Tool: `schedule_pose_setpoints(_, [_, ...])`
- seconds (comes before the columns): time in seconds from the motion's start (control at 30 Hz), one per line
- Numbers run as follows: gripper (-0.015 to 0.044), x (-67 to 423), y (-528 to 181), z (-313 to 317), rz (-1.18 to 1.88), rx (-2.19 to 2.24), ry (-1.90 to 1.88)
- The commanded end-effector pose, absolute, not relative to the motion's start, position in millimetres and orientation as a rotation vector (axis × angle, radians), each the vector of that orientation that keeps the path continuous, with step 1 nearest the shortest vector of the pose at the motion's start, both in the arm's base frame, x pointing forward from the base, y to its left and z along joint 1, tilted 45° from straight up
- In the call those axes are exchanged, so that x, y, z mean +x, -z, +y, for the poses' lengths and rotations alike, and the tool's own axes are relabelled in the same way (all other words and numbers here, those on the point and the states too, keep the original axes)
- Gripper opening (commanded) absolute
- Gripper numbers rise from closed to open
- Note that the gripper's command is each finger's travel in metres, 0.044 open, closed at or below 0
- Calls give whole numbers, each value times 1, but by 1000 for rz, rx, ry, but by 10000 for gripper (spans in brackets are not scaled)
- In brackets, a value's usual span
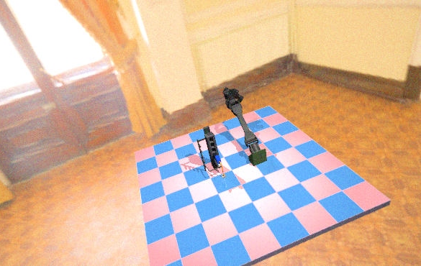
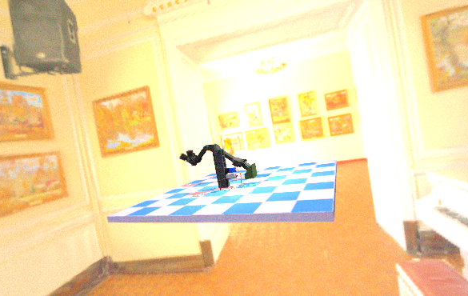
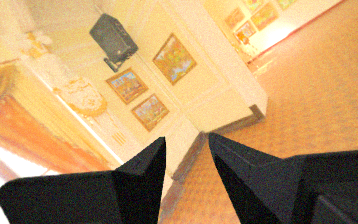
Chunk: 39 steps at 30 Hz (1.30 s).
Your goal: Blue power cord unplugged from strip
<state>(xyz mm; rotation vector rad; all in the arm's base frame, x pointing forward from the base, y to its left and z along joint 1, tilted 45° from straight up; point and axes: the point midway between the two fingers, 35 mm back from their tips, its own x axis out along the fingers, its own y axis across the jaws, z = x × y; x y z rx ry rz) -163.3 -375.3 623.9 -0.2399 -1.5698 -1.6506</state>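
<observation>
While the blue plug (image 1: 217, 158) remains seated in the power strip (image 1: 211, 144), the gripper (image 1: 232, 94), partly closed on nothing, hangs far from it; every step remains.
</observation>
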Motion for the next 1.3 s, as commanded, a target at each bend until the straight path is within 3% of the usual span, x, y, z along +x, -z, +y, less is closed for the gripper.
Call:
schedule_pose_setpoints(0.0, [160, -129, -607, -405, -1455, -138, 1676])
schedule_pose_setpoints(0.63, [160, 75, -526, -472, -876, 179, 1614])
schedule_pose_setpoints(1.27, [160, 295, -431, -414, -254, 226, 1338])
